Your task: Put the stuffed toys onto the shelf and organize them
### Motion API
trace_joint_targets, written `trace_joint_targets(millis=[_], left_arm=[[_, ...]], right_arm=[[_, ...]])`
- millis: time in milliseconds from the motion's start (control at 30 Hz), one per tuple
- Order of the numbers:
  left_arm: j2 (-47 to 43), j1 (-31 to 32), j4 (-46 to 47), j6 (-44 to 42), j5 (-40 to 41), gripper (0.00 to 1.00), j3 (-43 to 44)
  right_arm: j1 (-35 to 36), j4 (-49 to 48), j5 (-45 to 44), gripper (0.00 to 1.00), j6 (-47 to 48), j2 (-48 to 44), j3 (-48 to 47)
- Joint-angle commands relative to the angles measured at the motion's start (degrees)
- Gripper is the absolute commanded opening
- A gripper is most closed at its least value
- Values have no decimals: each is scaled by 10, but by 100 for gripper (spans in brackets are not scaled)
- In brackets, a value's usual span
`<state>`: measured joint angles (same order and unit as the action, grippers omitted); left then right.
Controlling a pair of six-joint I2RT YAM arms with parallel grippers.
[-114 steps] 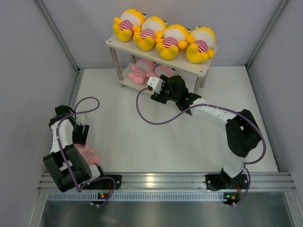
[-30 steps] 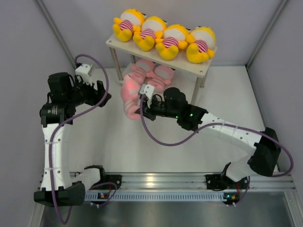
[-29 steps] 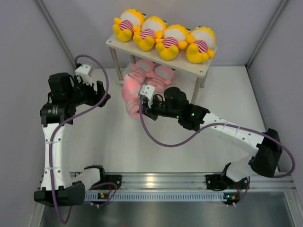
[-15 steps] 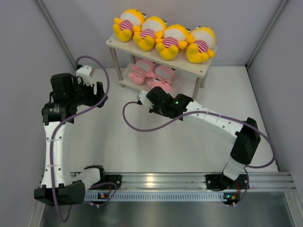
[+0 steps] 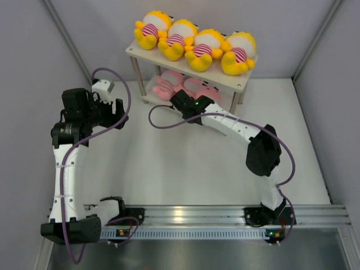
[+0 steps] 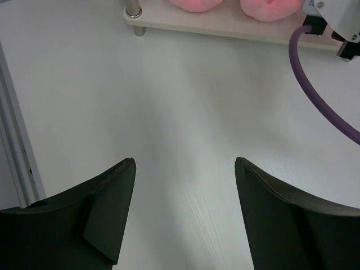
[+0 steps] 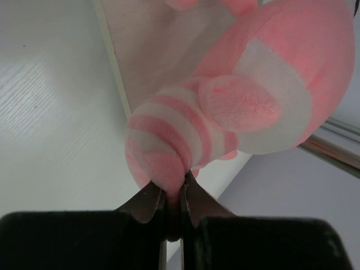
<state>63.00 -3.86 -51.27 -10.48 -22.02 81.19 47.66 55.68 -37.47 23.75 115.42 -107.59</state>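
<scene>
Four yellow stuffed toys [image 5: 208, 45] lie in a row on the shelf's [image 5: 243, 83] top board. On the lower board sit two pink toys [image 5: 169, 84]; the left wrist view shows their undersides [image 6: 197, 3]. My right gripper [image 7: 174, 188] is shut on the bottom end of a third pink toy [image 7: 236, 107], holding it at the lower board [image 7: 152, 50]. From above, this gripper [image 5: 203, 97] reaches under the top board with the held toy [image 5: 211, 91] at the right. My left gripper [image 5: 121, 112] hovers open left of the shelf, nothing between its fingers [image 6: 107, 202].
Grey walls enclose the white table [image 5: 185, 163] on three sides. The shelf's metal legs [image 5: 136, 76] stand at the back. My right arm's purple cable [image 5: 160, 124] loops over the table in front of the shelf and shows in the left wrist view [image 6: 318, 93].
My right arm has swung the pink toy from the front left of the shelf to the right and in onto the lower tier. The left arm has risen and stays open.
</scene>
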Motion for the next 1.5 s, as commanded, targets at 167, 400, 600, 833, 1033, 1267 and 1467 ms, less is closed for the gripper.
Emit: trace_joint_targets(millis=[167, 400, 600, 833, 1033, 1267, 1467], left_arm=[[-8, 1, 8, -7, -3, 77, -6], [-5, 1, 8, -4, -6, 77, -5], [-5, 1, 8, -6, -7, 77, -9], [-10, 2, 8, -5, -12, 77, -17], [-18, 2, 7, -7, -10, 77, -22], [-22, 2, 6, -20, 7, 78, -63], [-33, 1, 7, -31, 29, 78, -96]], right_arm=[[-54, 34, -26, 0, -27, 72, -95], [-71, 19, 4, 32, -33, 97, -118], [-72, -2, 31, 59, -45, 87, -115], [-43, -62, 35, 70, -23, 40, -70], [-7, -108, 18, 83, -23, -11, -32], [72, -178, 214, 99, 35, -175, 131], [81, -208, 391, 99, 17, -330, 195]])
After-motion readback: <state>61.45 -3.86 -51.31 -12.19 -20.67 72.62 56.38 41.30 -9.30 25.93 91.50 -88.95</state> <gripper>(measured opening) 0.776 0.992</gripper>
